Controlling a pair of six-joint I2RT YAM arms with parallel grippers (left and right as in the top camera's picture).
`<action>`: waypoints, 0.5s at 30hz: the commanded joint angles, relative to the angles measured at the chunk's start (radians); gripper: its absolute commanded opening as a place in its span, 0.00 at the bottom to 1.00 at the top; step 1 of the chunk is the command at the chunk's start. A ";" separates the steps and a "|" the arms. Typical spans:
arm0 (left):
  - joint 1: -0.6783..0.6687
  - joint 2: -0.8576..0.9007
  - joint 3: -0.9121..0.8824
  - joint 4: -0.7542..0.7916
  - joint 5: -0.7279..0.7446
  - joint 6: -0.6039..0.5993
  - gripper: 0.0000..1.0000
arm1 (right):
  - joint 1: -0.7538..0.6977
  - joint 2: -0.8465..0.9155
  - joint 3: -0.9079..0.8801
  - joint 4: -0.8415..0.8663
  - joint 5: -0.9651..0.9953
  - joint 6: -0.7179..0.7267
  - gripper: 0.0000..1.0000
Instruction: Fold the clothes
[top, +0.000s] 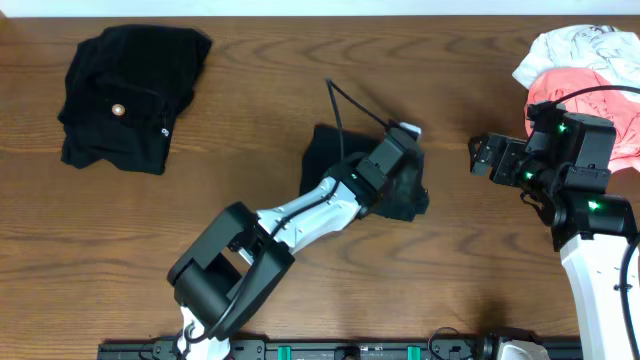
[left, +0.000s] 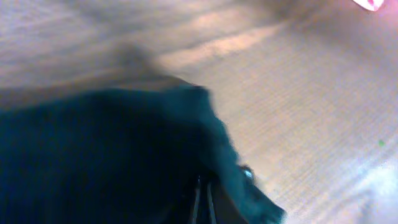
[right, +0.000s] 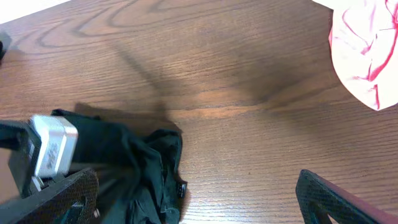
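The left gripper (top: 408, 150) pinches the black shirt (top: 325, 150) on the counter (top: 250, 120); the right gripper (top: 480, 157) gapes wide, empty, just right.

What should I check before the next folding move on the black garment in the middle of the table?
1. Left gripper shut on crumpled black fabric garment: ok.
2. Right gripper open and empty: ok.
3. Right gripper apart from the garment: ok.
4. Garment lying flat: not ok, bunched.
5. Pink and white cloth pile apart from the garment: ok.
6. Which edge is pinched: cannot tell.
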 joint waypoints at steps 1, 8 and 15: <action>-0.028 -0.003 0.004 0.010 0.042 -0.008 0.06 | -0.006 -0.010 0.000 0.003 0.003 -0.001 0.99; -0.043 -0.008 0.005 0.077 0.041 -0.006 0.06 | -0.006 -0.010 0.000 -0.002 0.003 -0.001 0.99; -0.003 -0.117 0.006 0.061 -0.028 0.090 0.06 | -0.007 -0.010 0.000 -0.017 0.003 -0.001 0.99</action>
